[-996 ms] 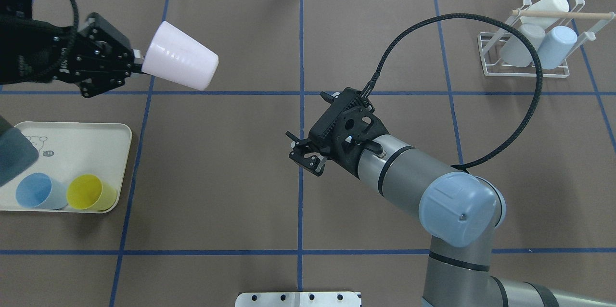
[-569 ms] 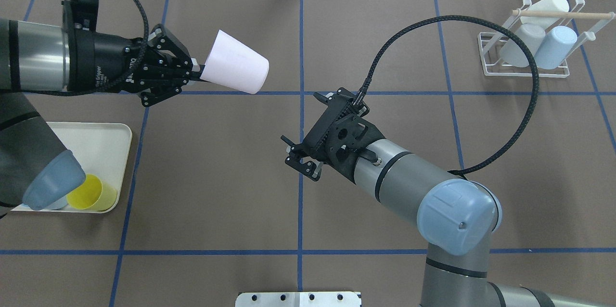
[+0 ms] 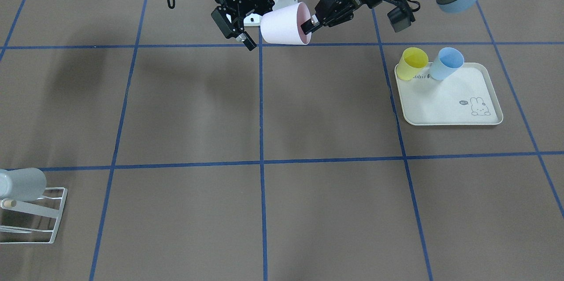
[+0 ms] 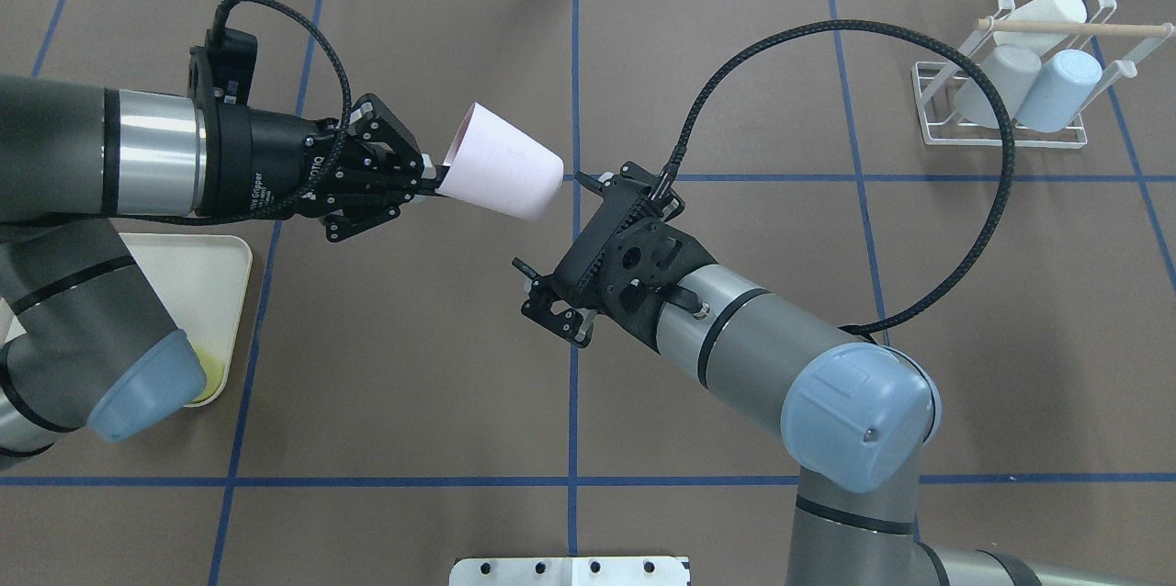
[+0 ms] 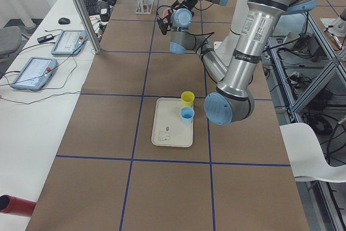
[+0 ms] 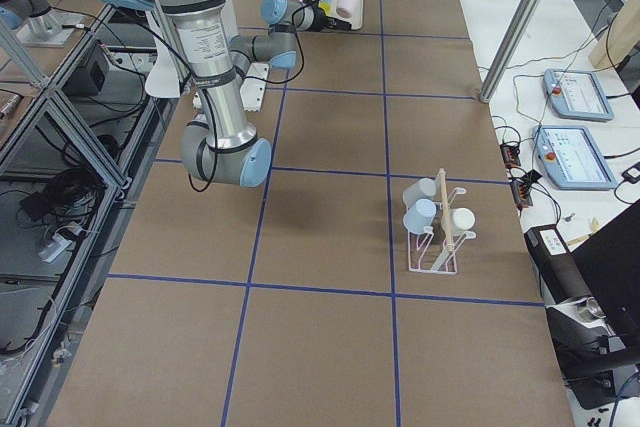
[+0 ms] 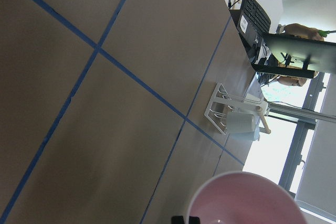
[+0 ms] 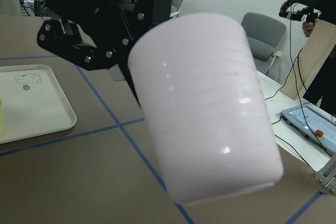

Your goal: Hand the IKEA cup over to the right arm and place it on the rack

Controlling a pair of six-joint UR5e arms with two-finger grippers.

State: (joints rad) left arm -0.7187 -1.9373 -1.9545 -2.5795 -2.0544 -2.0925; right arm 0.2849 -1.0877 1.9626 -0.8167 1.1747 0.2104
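The IKEA cup [image 4: 501,162] is pale pink and is held on its side in the air over the table's middle. My left gripper [image 4: 439,182] is shut on its rim, with one finger inside the mouth, as the front view shows [image 3: 308,27]. The cup's base points at my right gripper [image 4: 551,301], which is open and empty, close by. The cup [image 8: 205,108] fills the right wrist view, outside the fingers. The white wire rack [image 4: 1006,138] with a wooden peg stands at the far right and holds three pale cups.
A cream rabbit-print tray [image 3: 445,109] lies on the robot's left side with a yellow cup [image 3: 414,63] and a blue cup [image 3: 446,63] on it. My right arm's black cable [image 4: 1001,200] loops over the table near the rack.
My left arm has carried the pink cup to the right, toward the table's centre line. My right gripper has shifted slightly left toward it and stays open.
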